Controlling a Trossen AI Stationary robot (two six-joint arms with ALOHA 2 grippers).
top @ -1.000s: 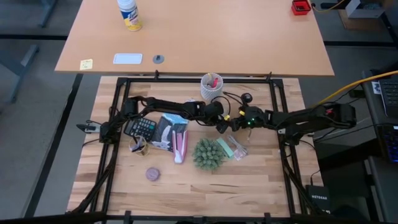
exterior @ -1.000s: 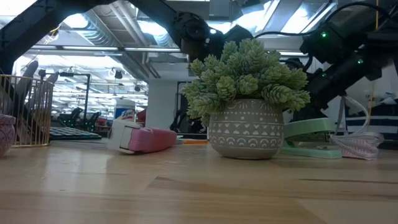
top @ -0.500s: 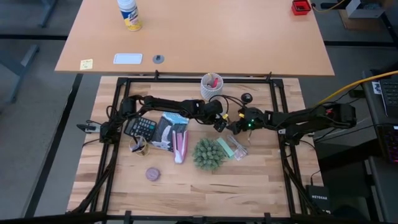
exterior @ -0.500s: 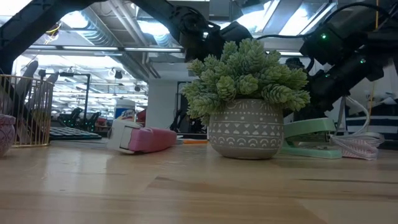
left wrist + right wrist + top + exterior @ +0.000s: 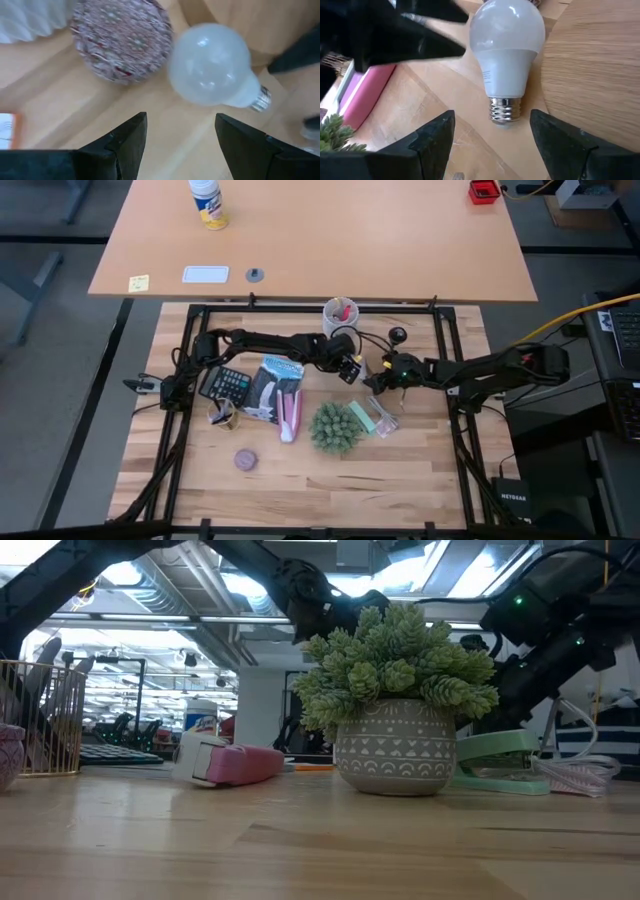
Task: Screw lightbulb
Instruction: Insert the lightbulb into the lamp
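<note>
Right beside lightbulb (image 5: 506, 47): wooden disc (image 5: 597, 75), patterned puck (image 5: 120, 42).

- An open-plan office or lab, set up for robot trials.
- The wooden worktable (image 5: 300, 465) sits inside a black metal frame (image 5: 180, 450) carrying two arms, with cables trailing off its sides.
- Beyond its far edge stands a plain desk (image 5: 310, 240) holding a bottle (image 5: 208, 202), a sticky note (image 5: 139, 282) and a small red box (image 5: 484, 191).
- The low view looks into a long room with exposed ceiling ducts (image 5: 150, 600), strip lights and rows of desks and chairs (image 5: 125, 725).
- Office props lie on the table: a calculator (image 5: 227, 386), a stapler (image 5: 361, 417), a potted plant (image 5: 335, 427).
</note>
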